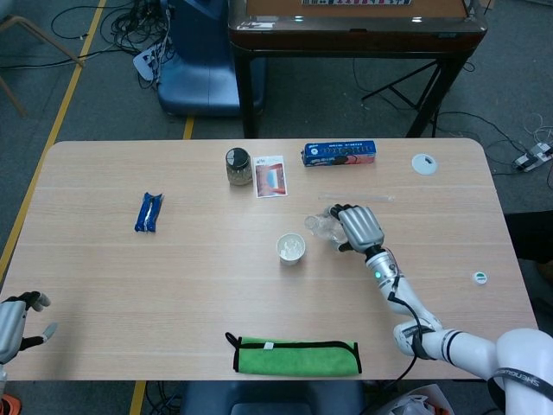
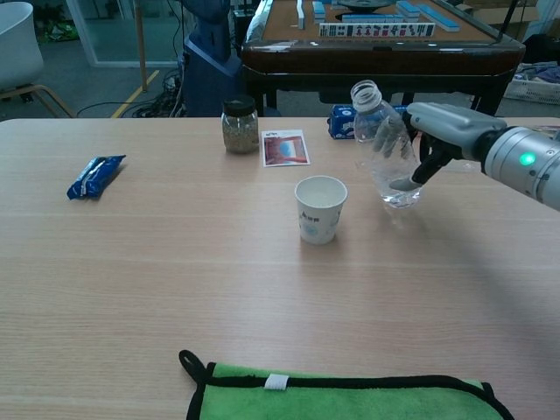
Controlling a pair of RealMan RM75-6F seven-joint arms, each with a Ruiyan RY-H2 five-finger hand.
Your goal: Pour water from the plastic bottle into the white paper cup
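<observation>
readable text — none | cup (image 2: 320, 208) print — too blurred

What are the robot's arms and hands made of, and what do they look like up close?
The right hand is grey and metallic-looking with dark finger undersides, shaped like a human hand. Its forearm is a silver-white cylinder with a small glowing green light. In the head view a black cable runs along that slim white arm, and black lettering marks the bulky white segment nearest the camera. The left hand is grey with dark fingers.
</observation>
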